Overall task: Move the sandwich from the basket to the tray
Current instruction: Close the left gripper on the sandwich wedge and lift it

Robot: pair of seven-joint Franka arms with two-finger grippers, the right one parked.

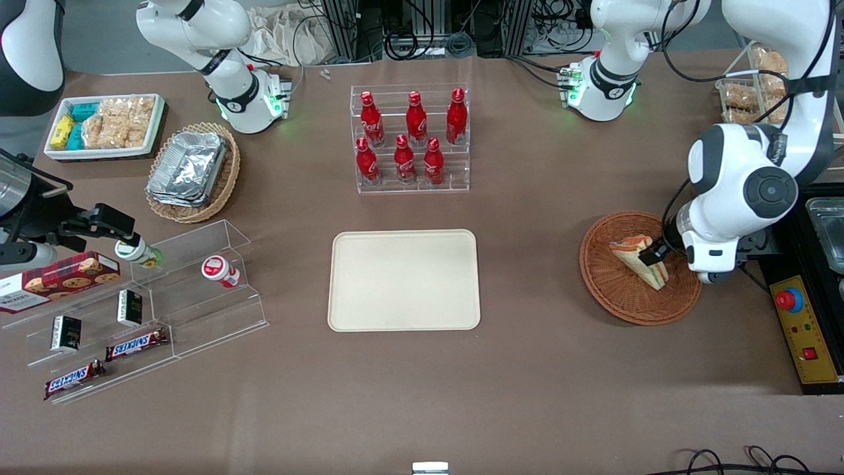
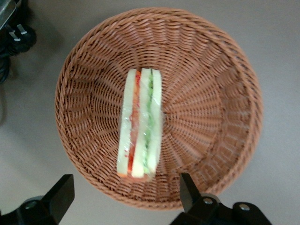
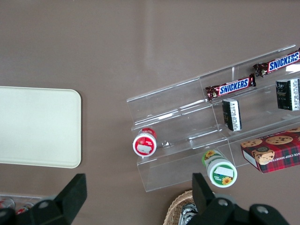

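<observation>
The sandwich (image 1: pixel 639 261) lies in the round reddish-brown basket (image 1: pixel 620 300), at the right side of the front view, a little below the middle of the frame. It rests on its side, wrapped in clear film, and its red and green filling layers are well visible in the left wrist view (image 2: pixel 140 125). There the basket (image 2: pixel 215 93) fills most of the frame and the sandwich sits near the middle of it.

The gripper (image 1: pixel 654 254) of the working arm is above the basket, at the sandwich's end nearer to the arm. Its fingers (image 2: pixel 60 194) are spread wide apart; they hold nothing, and the sandwich is between them but higher in the wrist frame, not touched.

The cream tray (image 1: pixel 404 280) is in the centre of the front view, well apart from the basket, toward the parked arm's end, with nothing on it. Above it in the frame stands a clear rack with red bottles (image 1: pixel 409 136). At the left side are the tan basket with foil containers (image 1: pixel 191 170) and a clear shelf with Snickers bars (image 1: pixel 135 343)
</observation>
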